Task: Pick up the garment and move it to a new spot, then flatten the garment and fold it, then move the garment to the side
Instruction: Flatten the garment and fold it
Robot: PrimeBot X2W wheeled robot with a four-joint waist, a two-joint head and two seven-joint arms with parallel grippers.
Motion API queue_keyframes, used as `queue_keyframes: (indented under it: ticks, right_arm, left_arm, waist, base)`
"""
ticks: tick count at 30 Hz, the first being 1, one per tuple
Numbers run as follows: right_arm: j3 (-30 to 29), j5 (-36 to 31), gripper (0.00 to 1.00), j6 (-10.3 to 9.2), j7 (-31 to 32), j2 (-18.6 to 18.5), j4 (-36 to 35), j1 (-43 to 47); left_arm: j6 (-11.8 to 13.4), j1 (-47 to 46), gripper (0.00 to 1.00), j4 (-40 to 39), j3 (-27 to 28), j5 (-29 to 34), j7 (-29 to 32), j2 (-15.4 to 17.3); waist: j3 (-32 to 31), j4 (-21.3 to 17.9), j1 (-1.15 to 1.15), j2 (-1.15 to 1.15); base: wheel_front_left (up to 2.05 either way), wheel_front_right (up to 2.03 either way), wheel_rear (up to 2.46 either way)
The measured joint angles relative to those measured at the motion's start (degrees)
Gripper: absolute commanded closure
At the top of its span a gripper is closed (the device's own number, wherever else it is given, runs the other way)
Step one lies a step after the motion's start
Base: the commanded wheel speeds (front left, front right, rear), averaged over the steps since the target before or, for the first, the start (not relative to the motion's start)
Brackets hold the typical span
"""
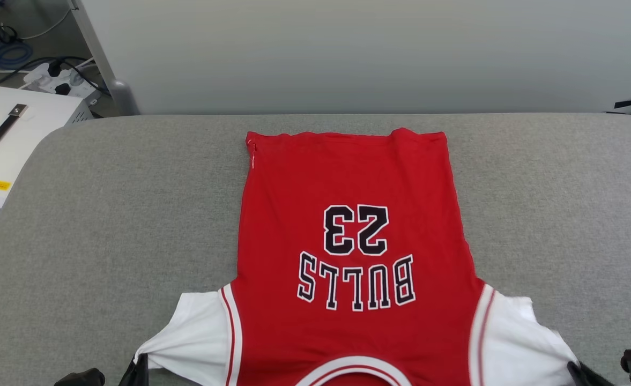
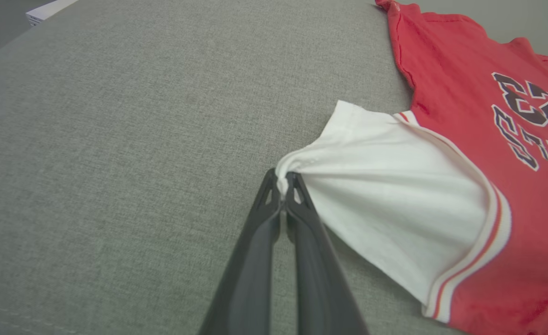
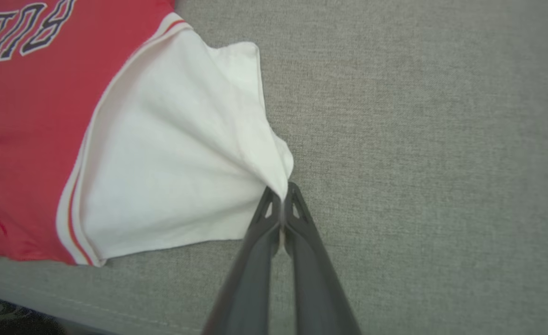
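Lying flat, smooth red garment (image 1: 347, 177) on coarse grey upholstery (image 1: 106, 214).

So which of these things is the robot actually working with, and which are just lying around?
Part of the job:
- red jersey-style shirt with white sleeves
- left gripper and right gripper, each pinched shut on a sleeve
- grey fabric-covered table it lies on

Just lying about:
- white box with a black handle
- white power strip with black plugs
- coiled blue cable

Lab: padded grey table (image 1: 106, 214), power strip (image 1: 52, 80), white equipment case (image 1: 31, 123)
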Motion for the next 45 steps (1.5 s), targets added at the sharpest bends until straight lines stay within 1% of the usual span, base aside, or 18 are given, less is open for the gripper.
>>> queue_keyframes:
  ticks: [3,7,8,12,15,18,20,24,27,29,32,33,35,36,40,45]
  right_arm:
    - [-1.7,-1.0,0.0,-0.03,-0.5,0.2,-1.7,-1.6]
    - [-5.3,-1.0,0.0,-0.03,-1.0,0.9,-6.4,-6.9]
    - [-7.7,-1.9,0.0,-0.03,-0.5,0.6,-10.1,-13.0]
    - [-9.0,-2.4,0.0,-0.03,3.0,-1.5,-13.0,-23.1]
    - [-7.8,-2.5,0.0,-0.03,8.4,-3.5,-13.4,-31.4]
    - [-5.0,-2.0,0.0,-0.03,14.7,-6.1,-11.7,-39.9]
    - [-2.0,-1.5,0.0,-0.03,19.9,-7.9,-9.4,-46.0]
    - [3.5,-0.2,0.0,-0.03,29.2,-10.1,-4.4,-55.9]
    - [8.3,0.9,0.0,-0.03,37.9,-11.7,-0.5,-62.1]
    - [10.9,2.3,0.0,-0.03,43.7,-12.4,2.1,-65.6]
    - [13.5,3.0,0.0,-0.03,48.9,-13.1,4.6,-69.8]
    - [15.8,3.2,0.0,-0.03,52.1,-13.6,6.7,-73.4]
    - [16.6,3.1,0.0,-0.03,53.0,-13.6,8.4,-75.1]
    - [17.2,2.4,0.0,-0.03,52.9,-13.6,10.6,-76.5]
    - [19.1,2.0,0.0,-0.03,52.6,-13.8,13.3,-76.3]
    - [19.8,3.0,0.0,-0.11,51.5,-15.5,13.6,-76.3]
  left_arm:
    - [-0.3,-0.5,1.0,0.0,-0.4,0.7,0.0,-0.1]
    - [-0.5,-1.9,1.0,-0.8,-0.9,1.6,-0.5,-0.6]
    - [-0.5,-3.1,1.0,-2.2,-1.4,2.5,-0.5,-1.1]
    - [-0.5,-5.2,1.0,-4.5,-2.0,3.6,-0.7,-1.7]
    - [-0.6,-7.5,1.0,-6.5,-2.4,4.8,-0.9,-2.2]
    - [-0.6,-9.8,1.0,-8.3,-2.8,6.1,-1.0,-3.5]
    - [-0.9,-11.2,1.0,-9.3,-3.1,6.7,-1.0,-4.4]
    - [-1.5,-13.0,1.0,-11.0,-3.0,7.9,-1.0,-6.4]
    - [-2.2,-14.3,1.0,-12.3,-2.6,9.6,-1.0,-8.1]
    - [-3.0,-15.2,1.0,-13.0,-2.3,10.4,-1.0,-9.5]
    - [-4.3,-16.8,1.0,-13.2,-1.9,11.5,-1.0,-11.3]
    - [-5.7,-18.6,1.0,-13.0,-1.5,12.9,-1.0,-12.6]
    - [-6.7,-19.8,1.0,-12.8,-1.2,13.6,-1.0,-13.2]
    - [-7.8,-21.3,1.0,-12.8,-0.5,14.4,-1.0,-14.5]
    - [-9.0,-22.5,1.0,-12.8,0.2,15.0,-1.0,-15.5]
    - [-9.9,-22.6,1.0,-12.7,1.1,16.2,-1.0,-16.2]
  waist:
    - [0.1,0.1,0.0,0.0]
    - [0.8,0.6,0.0,0.0]
    - [1.8,1.1,0.0,0.0]
    - [3.7,2.1,0.0,0.0]
    - [5.8,3.1,0.0,0.0]
    - [8.3,4.3,0.0,0.0]
    - [10.2,5.2,0.01,0.0]
    - [13.9,7.0,0.01,0.0]
    - [16.8,8.3,0.01,0.0]
    - [19.0,9.2,0.01,0.0]
    - [22.0,10.5,0.01,0.0]
    - [24.9,11.8,0.01,0.0]
    - [26.9,12.7,0.02,0.0]
    - [29.6,13.9,0.02,0.0]
    - [32.6,15.5,0.02,0.0]
    - [35.0,17.3,0.01,0.0]
  base:
    - [0.0,0.0,0.0]
    - [0.0,0.0,0.0]
    - [0.0,0.0,0.0]
    - [0.0,0.0,0.0]
    - [0.0,0.0,0.0]
    - [0.0,0.0,0.0]
    - [0.0,0.0,0.0]
    - [0.0,0.0,0.0]
    - [0.0,0.0,0.0]
    - [0.0,0.0,0.0]
    - [0.0,0.0,0.0]
    - [0.0,0.0,0.0]
    - [0.0,0.0,0.0]
    - [0.0,0.0,0.0]
    - [0.0,0.0,0.0]
    - [0.0,0.0,0.0]
